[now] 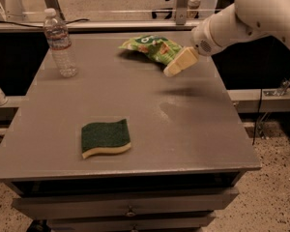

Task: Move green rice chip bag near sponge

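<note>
Picking out the claw (177,65) at the back right of the worktop (193,129): pale, wedge-shaped, slanting down and to the left. Tracing it back to a thick white arm (251,13) entering from the upper right corner. Cannot tell whether clenched or released from this angle. Seeing its tip right at the near right end of the green rice chip bag (150,46), overlapping the bag's edge. Touching or just above, impossible to say. Catching a soft shadow on the grey surface just in front of the claw.

Finding the bag lying crinkled near the back edge, a little right of centre. Dark round logo and white lettering facing up, orange-tan chip pictures towards the claw's end.

Down at the front left, spotting the sponge (106,137). Lying flat, dark green scouring side up, pale yellow foam showing along the near edge, wavy outline all round. Well apart from the bag, with a wide stretch of bare grey in between. So not yet near each other, bag at the back, sponge at the front.

Over at the back left, noting a clear water bottle (59,45), upright, cap on, label round the middle. Standing apart from both bag and sponge.

Under the worktop, glimpsing a drawer front (130,209) with a small knob.
</note>
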`<state>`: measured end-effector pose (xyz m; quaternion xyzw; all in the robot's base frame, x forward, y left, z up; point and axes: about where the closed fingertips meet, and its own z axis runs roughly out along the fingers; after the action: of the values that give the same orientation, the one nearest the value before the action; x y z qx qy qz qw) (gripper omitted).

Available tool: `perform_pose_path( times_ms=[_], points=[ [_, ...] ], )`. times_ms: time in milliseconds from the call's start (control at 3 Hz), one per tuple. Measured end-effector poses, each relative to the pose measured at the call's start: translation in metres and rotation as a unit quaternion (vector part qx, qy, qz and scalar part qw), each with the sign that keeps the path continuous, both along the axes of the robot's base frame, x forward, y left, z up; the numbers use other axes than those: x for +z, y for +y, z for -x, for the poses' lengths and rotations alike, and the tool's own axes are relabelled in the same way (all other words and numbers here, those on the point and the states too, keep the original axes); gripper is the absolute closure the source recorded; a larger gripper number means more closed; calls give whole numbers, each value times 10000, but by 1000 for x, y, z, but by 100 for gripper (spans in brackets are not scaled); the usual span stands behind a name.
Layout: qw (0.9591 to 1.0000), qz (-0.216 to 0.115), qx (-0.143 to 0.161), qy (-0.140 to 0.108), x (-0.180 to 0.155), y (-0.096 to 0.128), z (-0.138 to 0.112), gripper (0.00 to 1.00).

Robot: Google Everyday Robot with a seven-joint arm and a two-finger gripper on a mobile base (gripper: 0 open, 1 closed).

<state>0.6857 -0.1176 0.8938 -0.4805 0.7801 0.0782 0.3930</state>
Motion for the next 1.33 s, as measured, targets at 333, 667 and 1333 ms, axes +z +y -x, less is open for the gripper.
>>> perform_pose_path(
  times_ms=[333, 667, 1333],
  points=[
    [9999, -95, -129, 30, -14, 6, -30, 0],
    [9993, -251, -194, 177, -20, 23, -51, 0],
    [9981, -332, -373, 362, -24, 46, -74, 38]
  ],
)
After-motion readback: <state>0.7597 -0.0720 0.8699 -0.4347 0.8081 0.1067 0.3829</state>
